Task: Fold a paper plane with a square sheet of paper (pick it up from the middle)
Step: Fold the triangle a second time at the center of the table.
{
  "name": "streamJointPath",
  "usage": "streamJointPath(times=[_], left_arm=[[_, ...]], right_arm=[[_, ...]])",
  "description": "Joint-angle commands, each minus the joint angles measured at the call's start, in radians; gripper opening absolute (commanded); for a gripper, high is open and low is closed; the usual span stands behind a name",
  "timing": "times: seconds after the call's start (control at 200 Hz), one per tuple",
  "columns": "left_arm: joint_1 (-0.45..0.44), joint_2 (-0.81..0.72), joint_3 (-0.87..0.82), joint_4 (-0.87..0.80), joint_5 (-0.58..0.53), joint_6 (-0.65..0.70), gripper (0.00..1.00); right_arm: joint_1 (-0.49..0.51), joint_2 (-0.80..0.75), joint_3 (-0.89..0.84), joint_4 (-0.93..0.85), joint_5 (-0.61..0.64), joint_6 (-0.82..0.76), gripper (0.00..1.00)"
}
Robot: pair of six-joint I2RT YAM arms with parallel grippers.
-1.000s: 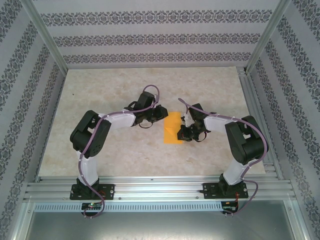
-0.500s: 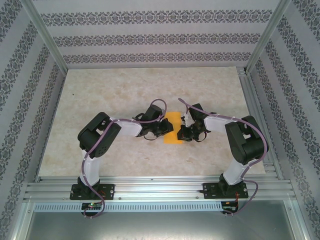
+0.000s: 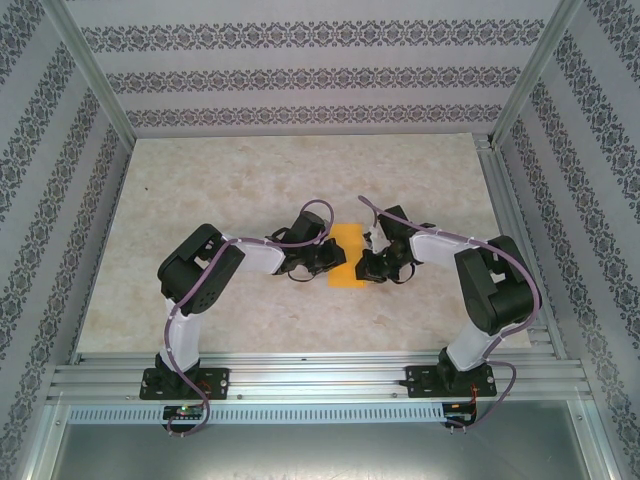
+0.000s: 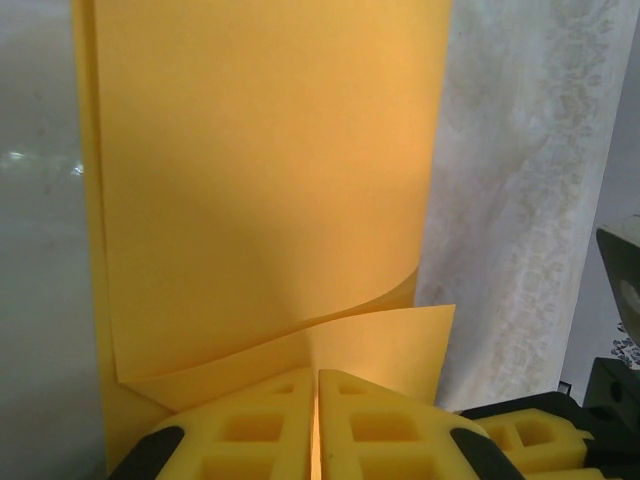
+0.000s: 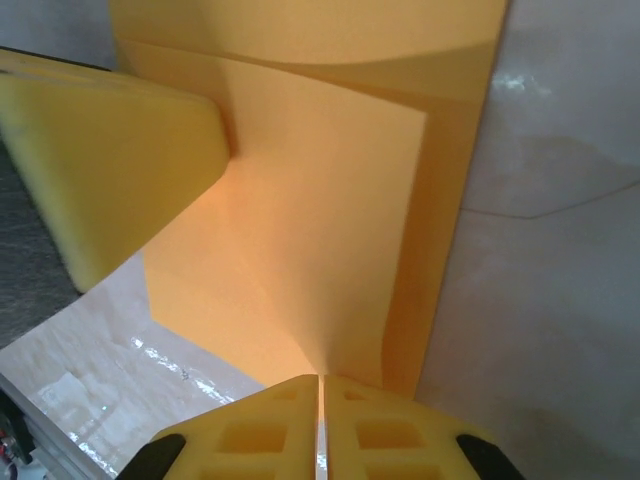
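Observation:
The square sheet of paper [image 3: 348, 250] is orange-yellow and folded into a narrow strip, lying mid-table between the two arms. My left gripper [image 3: 336, 258] is at its left edge. In the left wrist view the yellow jaws [image 4: 317, 375] are shut on a curled flap of the paper [image 4: 260, 180]. My right gripper [image 3: 363, 266] is at the right edge, and in the right wrist view it [image 5: 320, 380] is shut on a raised layer of the paper [image 5: 320, 230]. A left fingertip [image 5: 110, 170] shows at the upper left of the right wrist view.
The beige marbled tabletop [image 3: 220, 190] lies open behind and to both sides of the arms. Aluminium frame rails [image 3: 300, 375] run along the near edge, and patterned walls [image 3: 300, 70] close in the back and sides.
The left arm has swung right and nearer to the paper's left edge and closed on it. The right gripper has stayed at the right edge.

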Motion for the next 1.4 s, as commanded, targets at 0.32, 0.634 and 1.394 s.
streamJointPath(times=[0.32,0.634,1.394], left_arm=[[-0.002,0.034,0.013,-0.023,-0.047,0.015,0.12],[-0.002,0.041,0.022,-0.075,-0.068,0.021,0.11],[-0.001,0.046,0.037,-0.141,-0.086,0.031,0.10]], right_arm=[[0.041,0.092,0.092,0.003,0.006,0.028,0.12],[0.017,0.068,0.005,-0.086,0.119,-0.008,0.11],[-0.039,-0.167,-0.026,-0.075,-0.006,0.007,0.17]])
